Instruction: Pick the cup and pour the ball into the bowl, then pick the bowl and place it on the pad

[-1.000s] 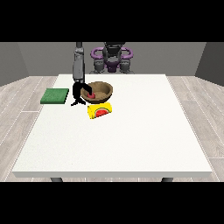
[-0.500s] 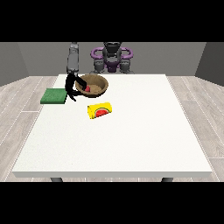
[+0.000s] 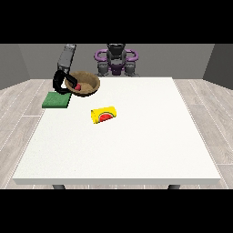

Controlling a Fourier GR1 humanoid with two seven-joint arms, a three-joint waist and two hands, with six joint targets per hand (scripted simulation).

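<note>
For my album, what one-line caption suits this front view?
The hand at the view's left holds a brown bowl beside the green pad; yellow cup on its side.

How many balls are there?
1. A small red ball sits inside the brown bowl, which the robot hand at the view's left holds up beside the green pad. The yellow cup might hide another.

The fingers of the hand at the view's left (image 3: 60,81) grip the bowl (image 3: 83,83) by its left rim. The bowl's near wall hides part of the ball (image 3: 78,86) (only a red patch shows). The other hand shows nowhere you can identify.
</note>
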